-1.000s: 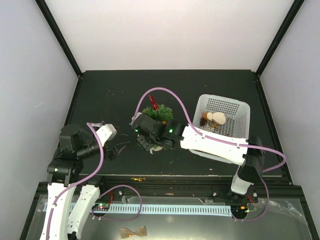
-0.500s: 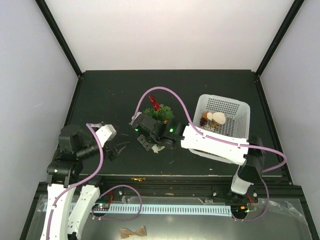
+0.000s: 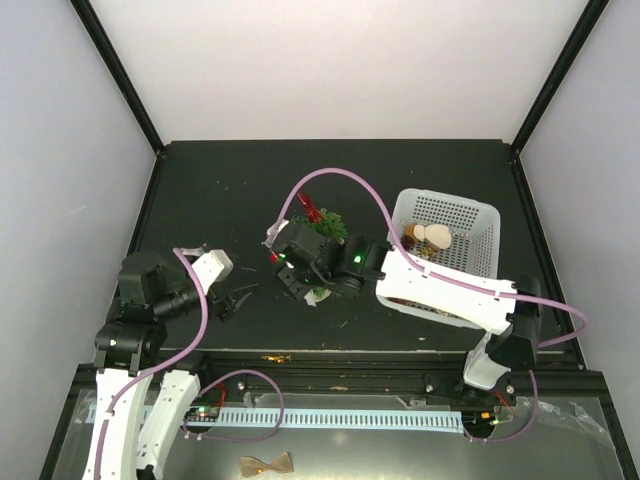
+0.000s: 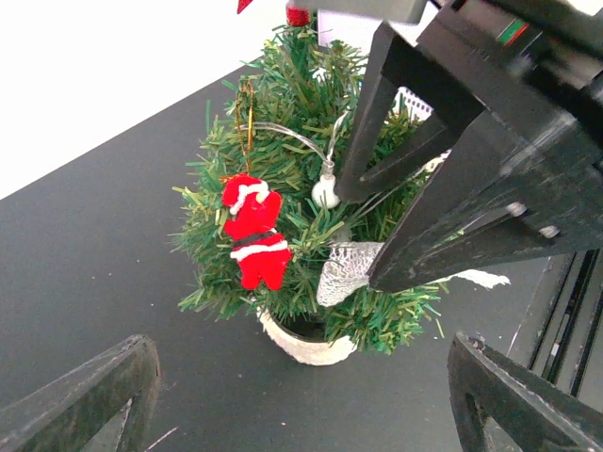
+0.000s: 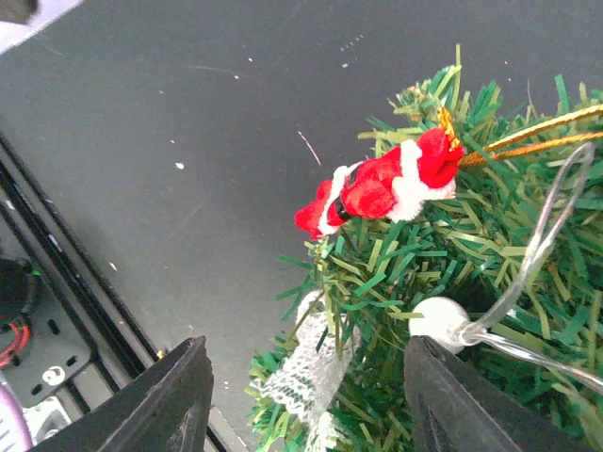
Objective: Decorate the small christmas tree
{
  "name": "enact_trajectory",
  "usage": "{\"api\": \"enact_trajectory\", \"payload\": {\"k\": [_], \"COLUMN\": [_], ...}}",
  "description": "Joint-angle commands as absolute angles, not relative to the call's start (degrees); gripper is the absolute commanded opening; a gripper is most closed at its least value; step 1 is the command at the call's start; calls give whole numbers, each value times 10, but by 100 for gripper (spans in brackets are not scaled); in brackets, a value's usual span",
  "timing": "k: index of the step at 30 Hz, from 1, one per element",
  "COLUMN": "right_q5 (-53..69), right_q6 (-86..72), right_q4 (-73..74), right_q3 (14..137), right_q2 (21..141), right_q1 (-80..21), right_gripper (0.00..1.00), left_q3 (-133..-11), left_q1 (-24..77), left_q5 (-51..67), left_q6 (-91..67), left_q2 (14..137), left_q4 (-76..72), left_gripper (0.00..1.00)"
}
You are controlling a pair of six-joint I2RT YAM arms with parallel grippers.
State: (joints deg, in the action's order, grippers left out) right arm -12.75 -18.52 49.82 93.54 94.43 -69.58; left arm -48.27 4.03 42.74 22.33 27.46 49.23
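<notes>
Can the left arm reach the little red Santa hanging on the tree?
Probably yes: the red felt Santa ornament faces the left fingers, only black table between them; the right fingers sit beside it.

Dark-green small christmas tree point(image 4: 283, 188), red-and-white Santa ornament point(image 4: 252, 243)

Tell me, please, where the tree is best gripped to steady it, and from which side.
Grip the white pot under the tree, coming low from the left. It looks the only firm, narrow part, it stands bare below the branches, and the right gripper crowds the right side.
</notes>
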Motion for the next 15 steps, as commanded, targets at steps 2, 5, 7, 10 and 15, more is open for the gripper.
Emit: {"api": "enact_trajectory", "payload": {"k": [2, 5, 7, 10, 15], "right_q5": [-90, -77, -78, -89, -212], "right_q6": [-177, -165, -156, -142, -149], "right_q4": [479, 477, 475, 472, 469], "right_q3": [947, 948, 943, 924, 858], "right_q2": [895, 864, 836, 780, 652], "right_q1": [-692, -692, -693, -693, -692], "right_gripper": [60, 66, 73, 90, 100], "left_q3": [-485, -490, -496, -528, -611], "left_q1": [32, 32, 30, 30, 31], "left_q5": [424, 423, 414, 395, 385], "left_q6": [219, 222, 222, 225, 258], "left_q2": [266, 267, 266, 267, 297], "left_q4": [480, 484, 487, 502, 573], "left_gripper": [84, 84, 84, 84, 84]}}
